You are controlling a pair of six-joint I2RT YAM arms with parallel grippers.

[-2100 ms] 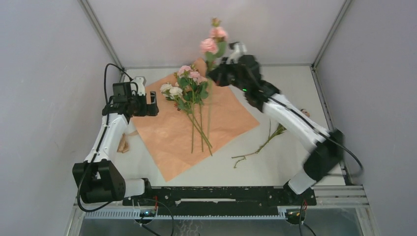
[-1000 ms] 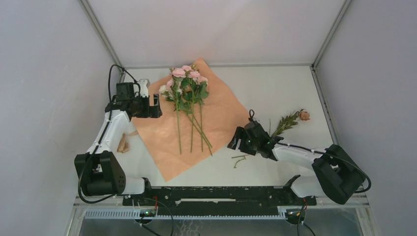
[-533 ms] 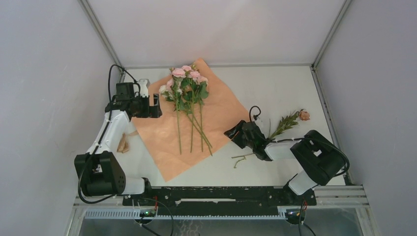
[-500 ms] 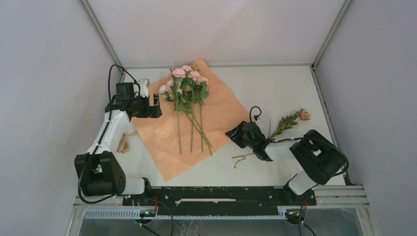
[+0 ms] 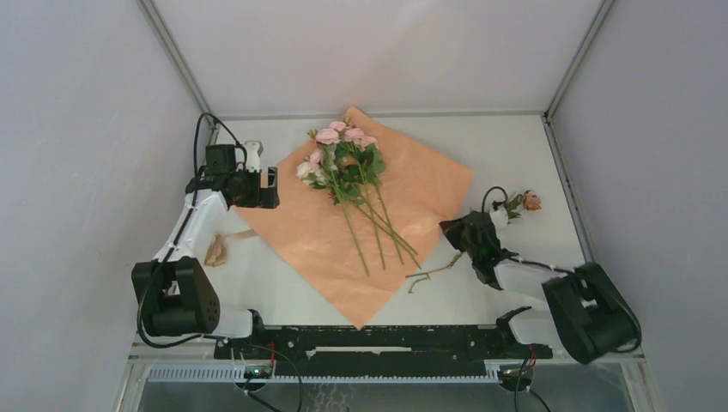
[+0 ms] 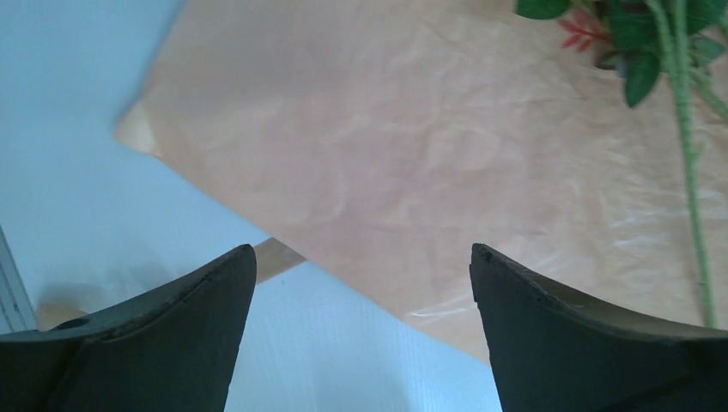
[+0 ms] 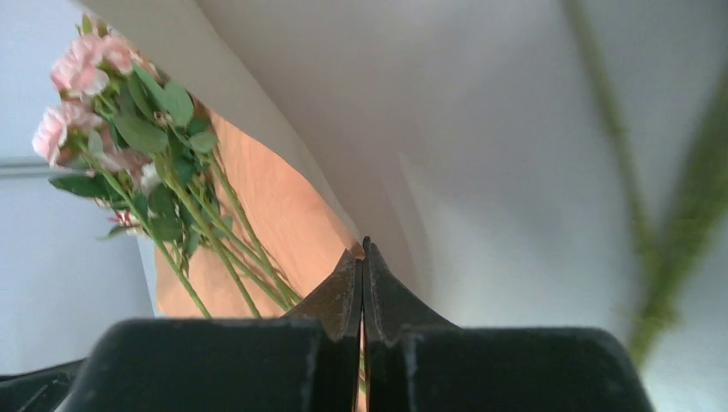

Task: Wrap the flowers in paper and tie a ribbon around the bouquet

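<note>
The flowers [image 5: 343, 154], pink blooms on long green stems, lie on the tan paper [image 5: 309, 232], which is spread flat as a diamond. My right gripper [image 5: 450, 227] is low at the paper's right edge and shut on it. In the right wrist view the fingertips [image 7: 362, 251] pinch an orange sliver of the paper [image 7: 266, 215], with the flowers [image 7: 129, 120] beyond. My left gripper [image 5: 268, 187] hovers open over the paper's left corner. Its wrist view shows wide-apart jaws [image 6: 360, 266] above the paper [image 6: 412, 154]. The ribbon [image 5: 219, 249] lies bunched left of the paper.
A loose stem [image 5: 433, 273] lies on the table by the paper's right edge. A single orange-brown bloom [image 5: 530, 201] with leaves lies behind the right gripper. White enclosure walls stand on three sides. A strip of ribbon [image 6: 276, 257] peeks from under the paper's edge.
My right gripper shut on the paper's right edge and drew back to the right. The paper and the flowers on it slid rightward and turned a little. The left arm barely moved.
</note>
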